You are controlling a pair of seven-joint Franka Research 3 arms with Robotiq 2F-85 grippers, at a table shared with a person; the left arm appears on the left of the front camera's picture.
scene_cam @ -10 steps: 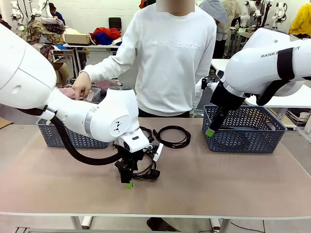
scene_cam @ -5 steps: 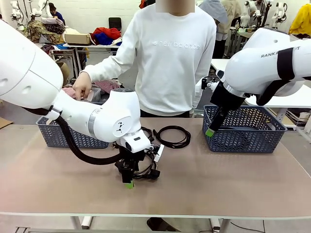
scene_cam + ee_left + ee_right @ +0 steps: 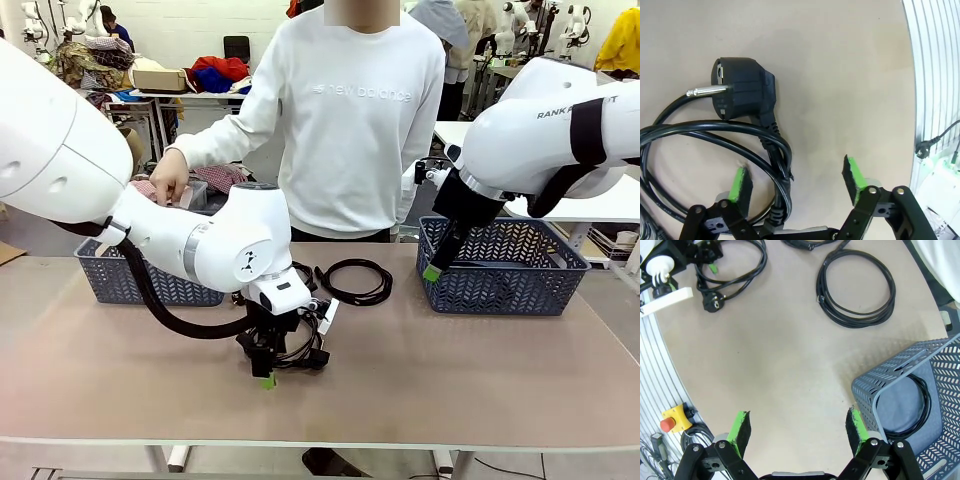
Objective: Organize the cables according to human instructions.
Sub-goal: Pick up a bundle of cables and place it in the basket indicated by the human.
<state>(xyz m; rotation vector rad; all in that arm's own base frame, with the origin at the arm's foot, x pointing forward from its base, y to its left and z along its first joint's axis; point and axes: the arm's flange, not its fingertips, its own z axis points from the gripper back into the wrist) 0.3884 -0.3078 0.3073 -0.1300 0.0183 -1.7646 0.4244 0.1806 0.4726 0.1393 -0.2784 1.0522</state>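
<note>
Near mid-worktop (image 3: 840, 75), left hand (image 3: 797, 180) low over a coiled cable (image 3: 772, 142), fingers apart, strands between them. Right hand (image 3: 797, 427) spread wide beside blue basket (image 3: 875, 390); second cable (image 3: 928, 400) inside.

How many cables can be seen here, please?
4. First cable between the left hand's fingers; second cable coiled mid-table; third cable cut off at the right wrist view's top edge; fourth cable in the right basket. The left arm may hide more.
</note>
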